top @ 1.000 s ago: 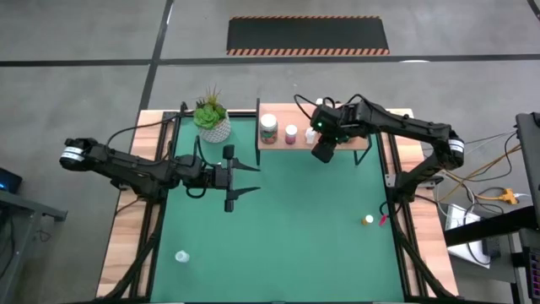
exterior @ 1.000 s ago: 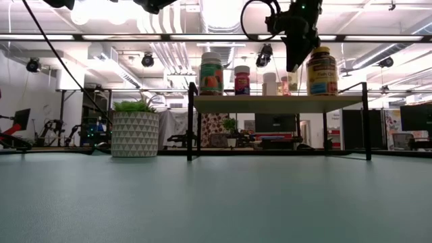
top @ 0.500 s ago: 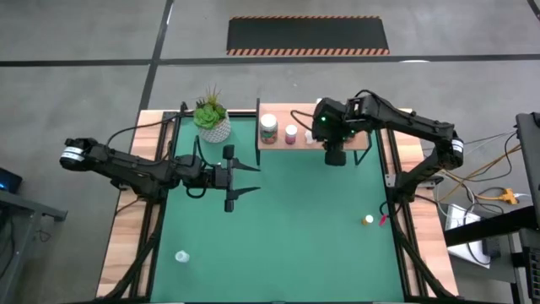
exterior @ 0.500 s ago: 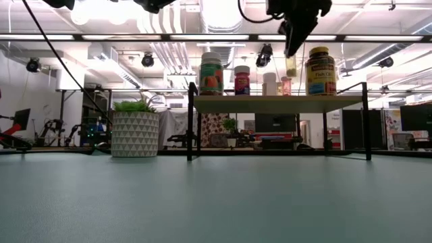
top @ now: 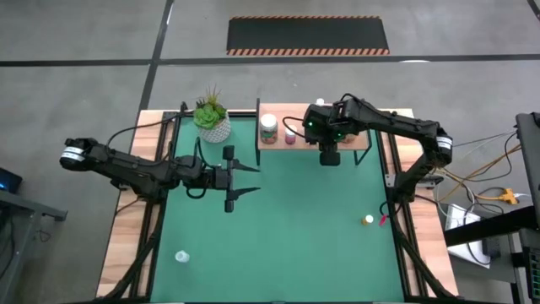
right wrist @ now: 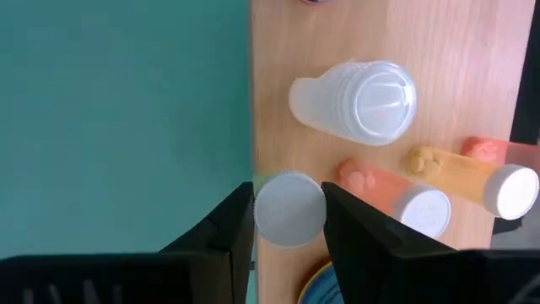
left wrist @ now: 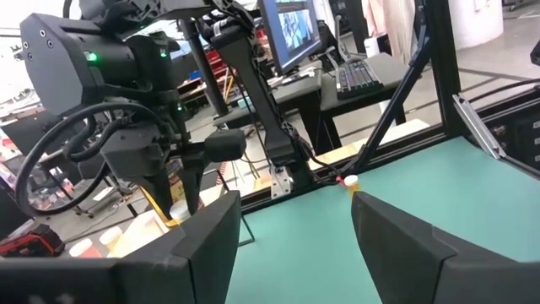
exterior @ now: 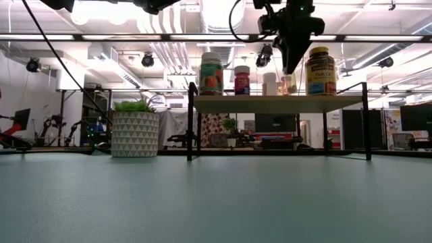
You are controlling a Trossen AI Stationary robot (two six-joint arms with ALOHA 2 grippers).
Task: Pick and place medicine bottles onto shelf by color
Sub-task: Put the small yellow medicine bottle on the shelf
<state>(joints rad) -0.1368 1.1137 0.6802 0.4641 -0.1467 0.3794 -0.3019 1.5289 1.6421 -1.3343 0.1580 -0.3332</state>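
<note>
Fingers of the right tool (right wrist: 287, 241) stand narrowly apart on either side of a small white-capped bottle (right wrist: 289, 209), seen cap-on between them in the right wrist view; the pads sit close against the cap, holding it right at the front edge of the shelf (right wrist: 439, 51). On the shelf's wood top just beyond lie a clear white-capped bottle (right wrist: 364, 100), a pink bottle (right wrist: 390, 192) and an orange bottle (right wrist: 472, 171), the last two side by side and touching. From above, the right tool (top: 330, 154) hangs over the shelf's (top: 274, 110) front edge, toward its right half. The level view shows the shelf (exterior: 277, 103) carrying a green-lidded bottle (exterior: 210, 73) at its left end, a smaller pink-labelled bottle (exterior: 241, 79) beside it, pale small bottles in the middle and the amber yellow-lidded jar (exterior: 320, 70) to the right, with the right tool (exterior: 291, 64) coming down between those middle bottles and the jar. The left tool (top: 243, 181) waits over the green counter (top: 287, 245) left of centre, its fingers spread wide and empty. A potted plant (top: 212, 119) stands at the counter's far left corner, beside the shelf. Two bottles remain on the counter: a clear one (top: 180, 256) near the front left and a small yellow-white one (top: 368, 220) near the right edge.
</note>
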